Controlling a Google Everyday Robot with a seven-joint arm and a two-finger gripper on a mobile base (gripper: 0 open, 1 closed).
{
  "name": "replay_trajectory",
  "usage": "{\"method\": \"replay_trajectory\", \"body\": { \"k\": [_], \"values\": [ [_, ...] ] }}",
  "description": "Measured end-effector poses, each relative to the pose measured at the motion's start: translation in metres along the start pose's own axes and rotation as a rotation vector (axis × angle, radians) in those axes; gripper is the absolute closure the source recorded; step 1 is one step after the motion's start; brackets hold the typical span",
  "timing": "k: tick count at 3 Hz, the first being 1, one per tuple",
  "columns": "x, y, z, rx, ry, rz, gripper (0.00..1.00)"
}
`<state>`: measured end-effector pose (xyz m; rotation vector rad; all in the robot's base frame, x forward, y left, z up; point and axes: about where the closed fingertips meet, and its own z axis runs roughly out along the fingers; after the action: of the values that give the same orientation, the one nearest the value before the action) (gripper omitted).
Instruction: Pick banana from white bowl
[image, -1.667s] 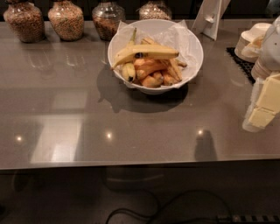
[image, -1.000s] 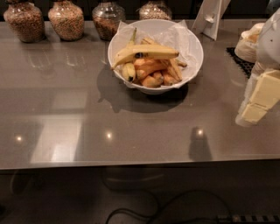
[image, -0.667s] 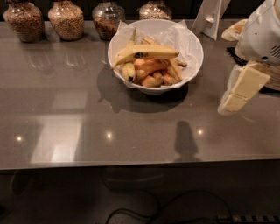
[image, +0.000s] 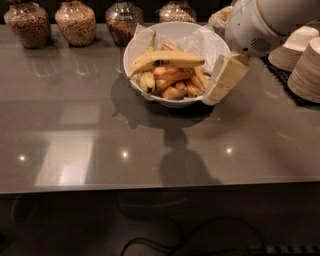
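Note:
The white bowl (image: 150, 42), lined with crinkled white paper, stands at the back middle of the grey table. The long pale yellow banana (image: 167, 59) lies across the top of the fruit in it, with a dark spot near its middle. Short stubby bananas and orange fruit pieces lie under it. My gripper (image: 222, 80) hangs from the white arm (image: 255, 22) at the bowl's right rim, its cream fingers (image: 231, 71) pointing down and left, just right of the banana's tip. It holds nothing.
Several glass jars (image: 75, 22) of grains line the back edge, left of and behind the bowl. Stacks of small beige bowls (image: 306, 62) sit on a black mat at the right. The table's front edge (image: 150, 186) runs across the lower view.
My arm has swung in from the right edge toward the left, and the gripper now sits at the bowl's right rim. The bowl and fruit have not moved.

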<state>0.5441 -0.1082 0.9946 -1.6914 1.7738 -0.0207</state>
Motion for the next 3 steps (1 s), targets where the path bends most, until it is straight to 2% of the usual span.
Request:
{"method": "replay_trajectory", "body": {
  "k": [1,2,3],
  "values": [
    [-0.028,-0.022,0.030,0.010,-0.057,-0.058,0.00],
    [-0.045,-0.045,0.056,0.018,-0.083,-0.098,0.00],
    [-0.051,-0.063,0.078,0.023,-0.084,-0.115,0.18]
  ]
}}
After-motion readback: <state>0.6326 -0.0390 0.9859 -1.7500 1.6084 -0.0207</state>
